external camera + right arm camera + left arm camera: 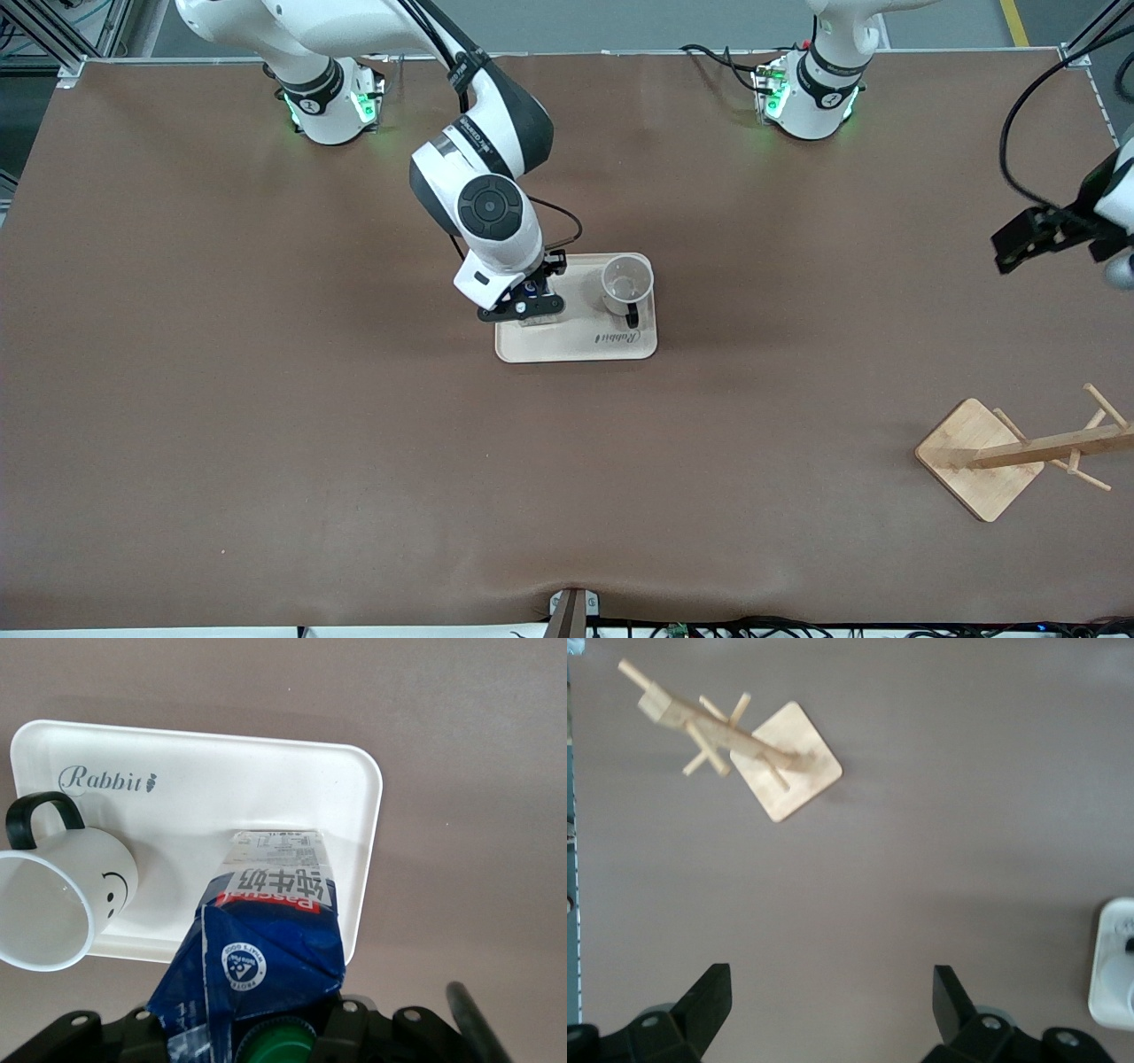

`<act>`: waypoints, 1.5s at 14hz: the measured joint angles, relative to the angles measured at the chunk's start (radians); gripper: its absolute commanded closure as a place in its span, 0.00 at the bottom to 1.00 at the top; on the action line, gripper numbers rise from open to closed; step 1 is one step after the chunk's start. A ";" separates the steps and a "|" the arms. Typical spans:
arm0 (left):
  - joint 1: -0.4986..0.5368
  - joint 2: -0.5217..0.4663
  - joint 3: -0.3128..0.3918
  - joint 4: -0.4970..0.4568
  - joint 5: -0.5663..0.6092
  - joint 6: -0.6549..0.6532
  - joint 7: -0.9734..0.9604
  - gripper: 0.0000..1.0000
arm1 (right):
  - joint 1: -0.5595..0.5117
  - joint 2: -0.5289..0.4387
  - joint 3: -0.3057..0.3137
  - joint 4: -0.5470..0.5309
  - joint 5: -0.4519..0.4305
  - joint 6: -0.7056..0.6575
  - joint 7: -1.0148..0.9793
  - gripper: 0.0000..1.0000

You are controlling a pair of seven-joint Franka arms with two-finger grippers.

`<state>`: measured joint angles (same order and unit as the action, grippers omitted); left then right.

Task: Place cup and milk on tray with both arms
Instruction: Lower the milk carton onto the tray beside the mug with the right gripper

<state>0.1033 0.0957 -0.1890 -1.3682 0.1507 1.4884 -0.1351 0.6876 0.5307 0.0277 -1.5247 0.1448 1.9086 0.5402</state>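
Right wrist view showed the milk [266, 930] upright on the tray [266, 771], clamped near its top by the right gripper [529, 301], arm angled steeply down. The cup [627, 283] stood beside it on the tray. The left gripper [833, 1014] waited, fingers spread wide and empty, above bare table near the wooden rack [757, 749].

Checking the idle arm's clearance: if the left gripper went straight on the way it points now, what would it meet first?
Probably only bare table. The left gripper hangs open, pointing down; the wooden rack and tray lie off to the sides.
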 measured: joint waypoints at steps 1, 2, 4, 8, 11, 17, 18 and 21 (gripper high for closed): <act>-0.019 -0.021 0.038 -0.009 -0.014 -0.011 0.016 0.00 | 0.000 0.002 0.000 0.000 0.000 0.000 0.007 0.89; -0.035 -0.044 0.067 -0.024 -0.023 -0.017 0.026 0.00 | 0.000 0.003 0.000 0.000 0.000 0.000 0.019 0.85; -0.055 -0.086 0.083 -0.062 -0.027 -0.020 0.031 0.00 | 0.001 0.008 0.000 0.000 0.000 0.004 0.033 0.32; -0.081 -0.169 0.083 -0.154 -0.028 -0.021 0.030 0.00 | 0.002 0.015 0.000 0.000 0.000 0.010 0.039 0.13; -0.081 -0.201 0.087 -0.190 -0.029 -0.020 0.030 0.00 | 0.002 0.019 0.000 0.000 0.000 0.011 0.039 0.12; -0.089 -0.198 0.088 -0.220 -0.038 0.003 0.030 0.00 | 0.002 0.020 0.000 0.000 0.000 0.012 0.039 0.11; -0.090 -0.195 0.087 -0.223 -0.055 0.013 0.030 0.00 | 0.002 0.020 0.000 0.000 0.000 0.012 0.039 0.11; -0.090 -0.185 0.087 -0.229 -0.108 0.025 0.027 0.00 | 0.002 0.020 -0.002 0.005 0.005 0.012 0.039 0.09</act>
<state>0.0131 -0.0890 -0.1016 -1.5974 0.0430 1.5130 -0.1080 0.6898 0.5510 0.0253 -1.5195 0.1495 1.9207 0.5793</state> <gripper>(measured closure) 0.000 0.101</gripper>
